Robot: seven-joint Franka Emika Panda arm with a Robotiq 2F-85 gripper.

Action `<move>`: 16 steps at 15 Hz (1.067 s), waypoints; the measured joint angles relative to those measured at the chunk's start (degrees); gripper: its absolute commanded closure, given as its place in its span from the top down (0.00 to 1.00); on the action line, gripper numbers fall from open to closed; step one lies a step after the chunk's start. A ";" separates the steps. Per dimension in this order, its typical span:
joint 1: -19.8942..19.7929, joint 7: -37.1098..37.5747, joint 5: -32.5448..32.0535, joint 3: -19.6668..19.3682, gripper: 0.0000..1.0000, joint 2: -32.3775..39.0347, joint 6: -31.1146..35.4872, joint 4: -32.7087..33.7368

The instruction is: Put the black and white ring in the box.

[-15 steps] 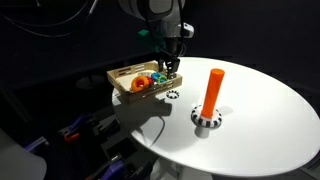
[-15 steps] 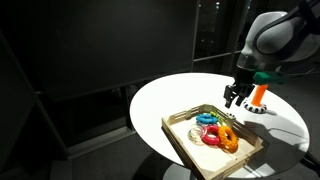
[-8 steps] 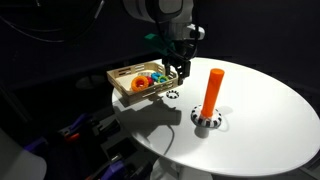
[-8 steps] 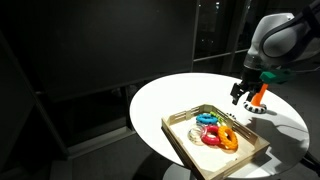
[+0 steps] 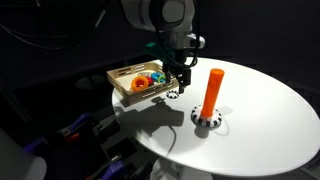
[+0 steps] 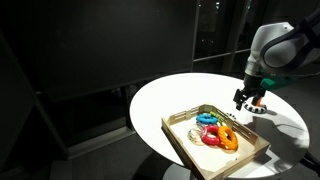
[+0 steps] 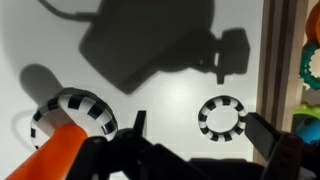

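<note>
The black and white ring (image 7: pixel 221 117) lies flat on the white table just outside the box (image 7: pixel 284 50), a light wooden tray with coloured rings (image 7: pixel 309 62) in it. In an exterior view the ring (image 5: pixel 172 96) sits by the box's (image 5: pixel 125 71) near corner. My gripper (image 7: pixel 200 132) hangs open above the ring. The ring lies between the two fingers, closer to the finger (image 7: pixel 268 135) on the box side, and nothing is held. In both exterior views the gripper (image 5: pixel 180 82) (image 6: pixel 245 100) hovers low beside the box (image 6: pixel 178 142).
A tall orange peg (image 5: pixel 213 90) stands on a black-and-white checkered base (image 5: pixel 205 119) close to the ring, also seen in the wrist view as peg (image 7: pixel 55 155) and base (image 7: pixel 72 113). The round white table (image 5: pixel 260 130) drops off at its edge into dark surroundings.
The gripper went from partly open to fully open. It shifted away from over the box toward the ring and peg, and came down lower over the table.
</note>
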 measured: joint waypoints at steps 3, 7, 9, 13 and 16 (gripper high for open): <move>0.47 0.69 -0.17 0.00 1.00 1.96 0.08 0.23; 1.00 0.87 -0.17 0.00 1.00 4.10 0.70 0.85; 1.17 0.87 -0.17 0.00 1.00 4.87 1.59 1.17; 1.63 1.44 -0.17 -0.16 1.00 6.20 2.65 2.06; 2.33 3.01 -0.58 -0.83 1.00 7.07 3.21 2.71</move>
